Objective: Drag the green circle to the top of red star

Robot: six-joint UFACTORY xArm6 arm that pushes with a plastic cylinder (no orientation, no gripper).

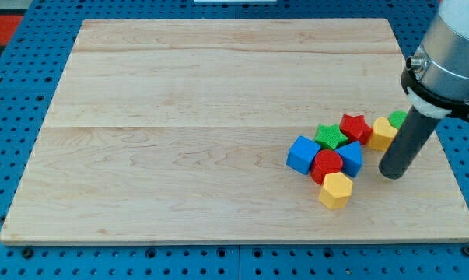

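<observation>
Toward the view's right edge of the wooden board (pixel 180 117), the green circle (pixel 398 118) shows a good part of its top, only partly hidden behind the dark rod and the yellow block; being round and partly covered, it gives no long axis or heading that I can make out. It sits just right of the yellow block (pixel 383 134), touching or nearly touching it, and the red star (pixel 355 127) lies just left of that yellow block, its points spread roughly evenly. My tip (pixel 392 173) rests on the board below the green circle and the yellow block, just beside them, with the rod slanting up toward the view's top right. I carry no jaws, so nothing is grasped; whether the rod touches the green circle cannot be told. Left of the red star lies a green star (pixel 330 137), and below it a blue block (pixel 302 154), a red block (pixel 326 165), another blue block (pixel 350 158) and a yellow hexagon (pixel 335 190) crowd together.
</observation>
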